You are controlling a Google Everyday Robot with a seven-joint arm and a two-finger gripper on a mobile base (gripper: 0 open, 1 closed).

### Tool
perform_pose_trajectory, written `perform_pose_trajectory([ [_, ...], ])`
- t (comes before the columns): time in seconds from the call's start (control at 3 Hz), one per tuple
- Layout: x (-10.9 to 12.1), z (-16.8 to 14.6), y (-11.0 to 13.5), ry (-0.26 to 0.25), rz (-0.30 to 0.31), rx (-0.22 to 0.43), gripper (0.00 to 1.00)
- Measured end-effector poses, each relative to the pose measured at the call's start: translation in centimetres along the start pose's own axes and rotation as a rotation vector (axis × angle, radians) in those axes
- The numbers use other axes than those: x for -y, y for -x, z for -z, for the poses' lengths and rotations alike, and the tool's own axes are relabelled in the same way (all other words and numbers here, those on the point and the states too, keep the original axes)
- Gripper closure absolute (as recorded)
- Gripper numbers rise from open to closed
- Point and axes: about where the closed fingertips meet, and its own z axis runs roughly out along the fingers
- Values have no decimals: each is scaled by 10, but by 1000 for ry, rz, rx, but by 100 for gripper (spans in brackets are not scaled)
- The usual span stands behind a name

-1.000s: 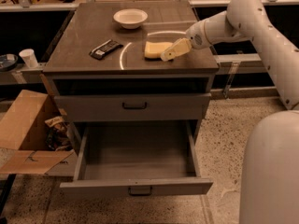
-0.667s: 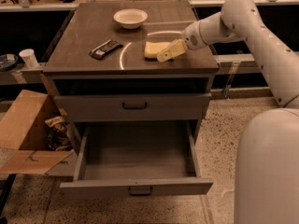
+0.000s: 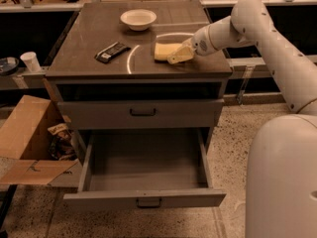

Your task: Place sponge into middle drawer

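Observation:
The pale yellow sponge (image 3: 162,51) lies on the cabinet top, right of centre. My gripper (image 3: 176,57) reaches in from the right, low over the top, and its tip is at the sponge's right end, touching or overlapping it. The middle drawer (image 3: 143,199) is pulled wide open below; its grey inside shows nothing in it. The like grey drawer front (image 3: 142,113) just above it is shut.
A white bowl (image 3: 138,19) stands at the back of the cabinet top. A black flat wrapped bar (image 3: 112,52) lies left of the sponge. An open cardboard box (image 3: 27,138) sits on the floor at the left, with a white cup (image 3: 30,61) on a ledge above it. The robot's white body (image 3: 282,177) fills the lower right.
The arm's elbow has shifted a little to the left. The gripper has stayed at the sponge's right end, and the sponge has not moved.

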Motion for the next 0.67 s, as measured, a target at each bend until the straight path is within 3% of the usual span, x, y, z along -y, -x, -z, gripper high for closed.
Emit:
perform_pose_trajectory([
  [0.33,-5,6,5,-2,21,23,65],
  [0.67,-17,33,22,-27,78,75,88],
])
